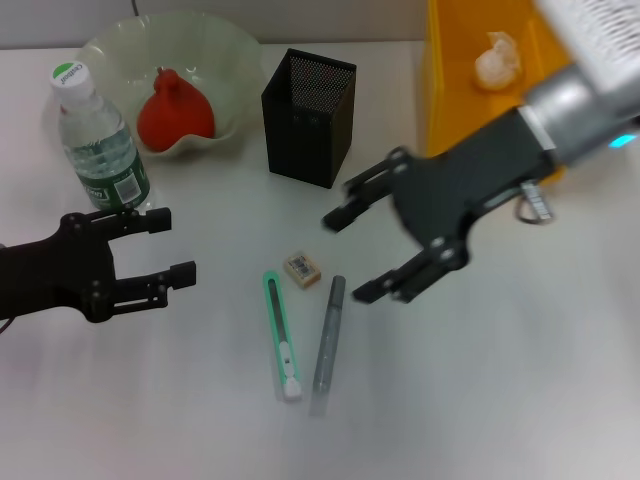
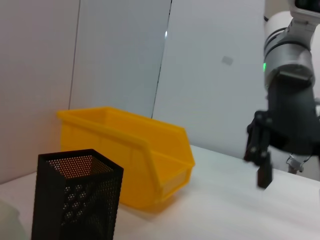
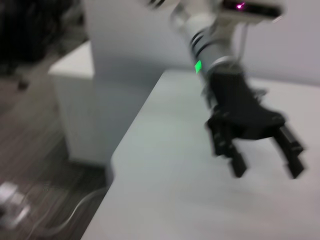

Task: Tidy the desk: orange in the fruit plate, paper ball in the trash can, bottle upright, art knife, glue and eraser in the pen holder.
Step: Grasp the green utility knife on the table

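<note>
The bottle (image 1: 98,140) stands upright at the far left. Behind it, an orange-red fruit (image 1: 175,112) lies in the pale fruit plate (image 1: 240,60). A paper ball (image 1: 497,60) sits inside the yellow bin (image 1: 450,90). On the table lie the eraser (image 1: 301,269), the green art knife (image 1: 280,335) and the grey glue stick (image 1: 329,335), all in front of the black mesh pen holder (image 1: 308,118). My right gripper (image 1: 348,255) hovers open just right of the eraser, holding nothing. My left gripper (image 1: 178,246) is open and empty below the bottle.
The left wrist view shows the pen holder (image 2: 75,200), the yellow bin (image 2: 130,155) and my right gripper (image 2: 260,160) farther off. In the right wrist view the left gripper (image 3: 267,167) hangs over the table near the table's edge (image 3: 130,150), with floor beyond.
</note>
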You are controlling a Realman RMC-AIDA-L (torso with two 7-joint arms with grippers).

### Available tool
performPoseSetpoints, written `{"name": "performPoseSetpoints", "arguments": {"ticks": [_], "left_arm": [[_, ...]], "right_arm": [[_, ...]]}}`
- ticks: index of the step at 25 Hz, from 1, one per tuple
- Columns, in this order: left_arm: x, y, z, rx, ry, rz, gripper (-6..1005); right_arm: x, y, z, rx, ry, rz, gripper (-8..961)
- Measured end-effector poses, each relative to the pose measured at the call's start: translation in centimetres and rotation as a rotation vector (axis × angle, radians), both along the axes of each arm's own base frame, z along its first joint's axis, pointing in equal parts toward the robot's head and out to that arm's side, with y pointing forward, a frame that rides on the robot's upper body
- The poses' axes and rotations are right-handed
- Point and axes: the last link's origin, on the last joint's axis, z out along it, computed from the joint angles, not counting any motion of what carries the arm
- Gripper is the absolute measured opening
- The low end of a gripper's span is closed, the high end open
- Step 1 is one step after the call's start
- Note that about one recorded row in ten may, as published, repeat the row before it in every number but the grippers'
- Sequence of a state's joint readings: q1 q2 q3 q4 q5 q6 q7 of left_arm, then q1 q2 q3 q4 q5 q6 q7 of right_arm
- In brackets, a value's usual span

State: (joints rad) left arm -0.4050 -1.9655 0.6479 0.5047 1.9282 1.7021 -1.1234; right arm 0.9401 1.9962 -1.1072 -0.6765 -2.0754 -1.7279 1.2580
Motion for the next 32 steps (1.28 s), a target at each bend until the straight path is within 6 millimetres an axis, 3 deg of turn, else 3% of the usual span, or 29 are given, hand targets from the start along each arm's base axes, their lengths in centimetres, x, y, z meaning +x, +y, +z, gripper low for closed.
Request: {"name": "performPoseSetpoints", "arguments": {"ticks": [4,9,15,18,20,22,23,26,27,28,32], "left_arm": [[-0.2,-0.2,0.5,0.005,0.0,-0.008,782],[-0.4,-0.1,1.2,0.011,0.009,-0.006,782],[-0.4,0.0,1.4,0.013,0.011,-0.01,782],[0.0,0.3,1.6,0.009,0.009,-0.022,782],[0.4,0.4,1.6,0.004,0.0,-0.034,782],[0.6,0.5,1.4,0.006,-0.007,-0.037,782],[0.6,0.6,1.4,0.008,-0.01,-0.037,782],[1.1,0.7,1.1,-0.003,-0.031,-0.041,782],[1.1,0.7,1.1,-0.003,-0.031,-0.041,782],[1.5,0.8,0.9,-0.021,-0.044,-0.042,782],[2.2,1.2,0.6,-0.04,-0.056,-0.045,782]], "right_arm": [[-2.8,0.1,-3.2,0.002,-0.099,0.17,742],[-3.9,-0.1,-4.9,-0.005,-0.164,0.31,743],[-4.0,0.5,-4.6,0.031,-0.151,0.297,743],[-2.7,0.8,-3.5,0.073,-0.082,0.151,742],[0.3,0.7,-1.4,0.148,0.094,-0.092,742],[1.2,0.4,-0.9,0.162,0.145,-0.143,742],[3.2,-0.5,0.0,0.188,0.237,-0.226,742],[6.1,-1.9,0.8,0.215,0.303,-0.319,743],[6.1,-1.9,0.8,0.215,0.303,-0.319,743],[7.7,-2.9,1.2,0.224,0.335,-0.366,743],[9.9,-4.7,1.7,0.226,0.398,-0.414,743]]}}
